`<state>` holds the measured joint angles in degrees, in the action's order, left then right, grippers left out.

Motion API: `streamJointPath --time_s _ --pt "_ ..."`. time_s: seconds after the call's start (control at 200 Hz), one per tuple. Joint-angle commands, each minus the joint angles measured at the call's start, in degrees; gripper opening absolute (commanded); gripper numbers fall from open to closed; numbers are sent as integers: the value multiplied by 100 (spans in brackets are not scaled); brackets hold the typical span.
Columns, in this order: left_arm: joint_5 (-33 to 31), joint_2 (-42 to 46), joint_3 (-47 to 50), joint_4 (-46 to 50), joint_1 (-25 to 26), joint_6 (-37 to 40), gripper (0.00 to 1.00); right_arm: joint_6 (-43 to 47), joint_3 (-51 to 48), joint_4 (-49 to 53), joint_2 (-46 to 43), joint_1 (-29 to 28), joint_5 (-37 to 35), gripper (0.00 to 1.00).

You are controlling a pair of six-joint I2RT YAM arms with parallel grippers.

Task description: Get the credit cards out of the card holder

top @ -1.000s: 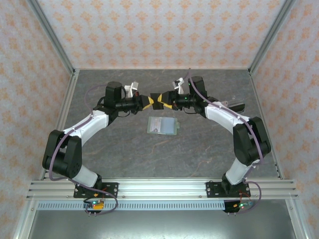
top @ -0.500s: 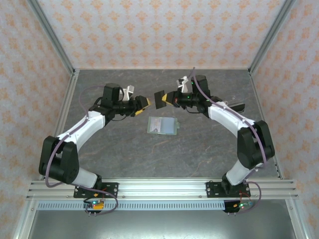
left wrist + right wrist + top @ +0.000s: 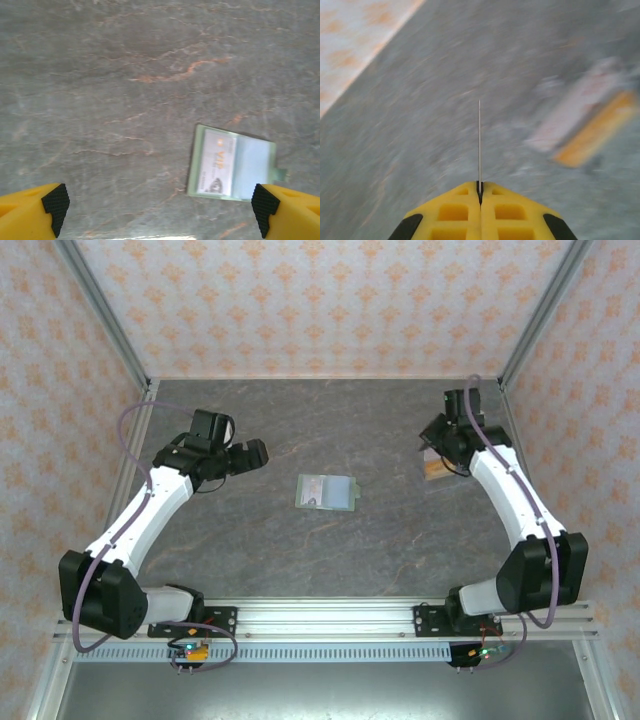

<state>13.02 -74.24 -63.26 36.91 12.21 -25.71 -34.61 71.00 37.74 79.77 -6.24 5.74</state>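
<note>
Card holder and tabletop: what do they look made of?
Card holder: soft matte plastic or faux leather, judging by its glare-free sage-green rim and pale pocket; unclear which. Tabletop: grey stone or stone-print laminate, shown by rust-coloured veins; mostly matte.

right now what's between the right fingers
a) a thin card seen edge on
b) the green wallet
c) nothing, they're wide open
a, in the right wrist view the right fingers are shut on a thin card that shows as a fine upright line, while the wallet lies open at mid table.
</note>
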Motion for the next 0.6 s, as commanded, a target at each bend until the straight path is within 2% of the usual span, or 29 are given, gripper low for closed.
streamJointPath --time_s 0.0,0.16,0.3,0.596 --pt "-632 185 58 217 -27 210 99 -541 101 996 -183 366 -1447 0" --pt "-904 204 34 342 -34 258 100 -679 203 1126 30 800 -1717 0" --pt "-935 203 69 326 -33 262 100 -896 543 1167 678 1038 -1796 0" --pt "-971 116 85 358 -33 262 100 -1878 1622 1615 2098 1095 -2255 0"
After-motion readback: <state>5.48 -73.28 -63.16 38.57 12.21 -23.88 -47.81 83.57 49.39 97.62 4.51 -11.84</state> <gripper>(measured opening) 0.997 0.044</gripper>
